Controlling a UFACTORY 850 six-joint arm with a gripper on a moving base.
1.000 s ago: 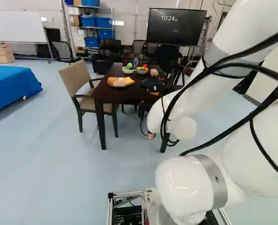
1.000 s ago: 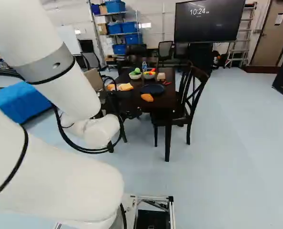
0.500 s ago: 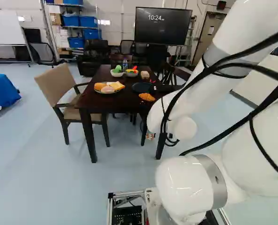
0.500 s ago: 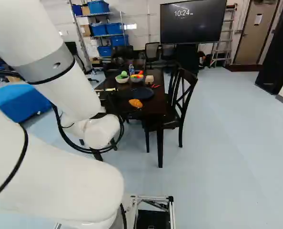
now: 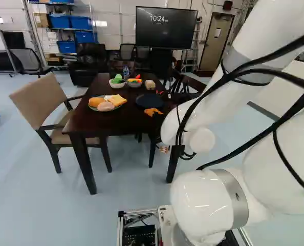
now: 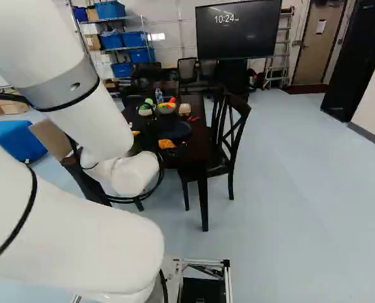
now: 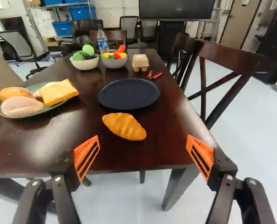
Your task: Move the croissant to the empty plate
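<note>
Wrist view: jaws point(image 6: 153, 134) spread wide, and there's the croissant point(image 7: 124, 126) dead ahead near the table's point(image 7: 115, 158) near edge, empty plate point(image 7: 129, 94) just beyond!

a dark table point(image 7: 169, 147) carries a croissant point(image 7: 124, 126), blue plate point(image 7: 128, 94), food-laden plate point(image 7: 49, 109), two bowls point(image 7: 85, 64), bottle point(image 7: 102, 42), carton point(image 7: 140, 63) and red peppers point(image 7: 157, 75).

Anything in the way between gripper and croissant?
No object visible there: in the wrist view, only a bare near strip of table lies between the open gripper and the croissant.
</note>
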